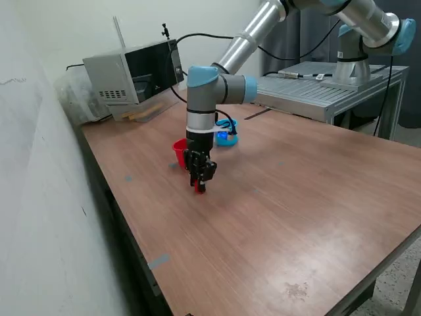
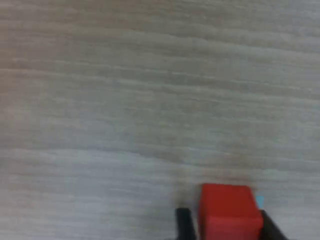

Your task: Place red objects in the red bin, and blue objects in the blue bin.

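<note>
My gripper (image 1: 199, 187) is down at the wooden table (image 1: 276, 217), pointing at it with a slight tilt. A small red cube (image 2: 229, 214) sits between its two black fingers (image 2: 184, 225), which press close on both sides; in the exterior view the red cube (image 1: 199, 189) shows at the fingertips, at table level. The red cup (image 1: 178, 151) stands just behind the gripper, partly hidden by it. Further back, at the exterior view's right of the arm, stands the light blue cup (image 1: 227, 137), with something darker blue showing in it. No loose blue cube is in view.
A grey box-like device (image 1: 131, 78) sits at the table's back corner by the wall. A metal platform (image 1: 322, 89) carrying my arm's base stands behind the table. Small blue tape marks (image 1: 158, 261) dot the tabletop near its edge.
</note>
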Robot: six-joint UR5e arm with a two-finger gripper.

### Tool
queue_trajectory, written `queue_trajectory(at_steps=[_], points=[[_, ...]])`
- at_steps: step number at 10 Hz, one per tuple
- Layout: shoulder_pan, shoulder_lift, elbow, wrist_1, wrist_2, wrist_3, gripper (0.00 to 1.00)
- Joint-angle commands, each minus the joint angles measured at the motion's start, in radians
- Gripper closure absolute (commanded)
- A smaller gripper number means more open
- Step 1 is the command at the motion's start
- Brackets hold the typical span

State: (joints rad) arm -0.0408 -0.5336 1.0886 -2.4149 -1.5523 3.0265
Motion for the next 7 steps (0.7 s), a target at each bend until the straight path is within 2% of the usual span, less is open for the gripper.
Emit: queue_trajectory(at_steps=[1,4,6,7], points=[[-0.010,0.001,-0.006,0.000,-0.005,-0.009,1.00],[-0.008,-0.020,0.005,0.017,-0.023,-0.023,1.00],[-0.007,-0.150,0.016,0.062,-0.026,-0.028,1.00],[-0.008,-0.214,0.057,0.075,-0.026,-0.037,1.00]])
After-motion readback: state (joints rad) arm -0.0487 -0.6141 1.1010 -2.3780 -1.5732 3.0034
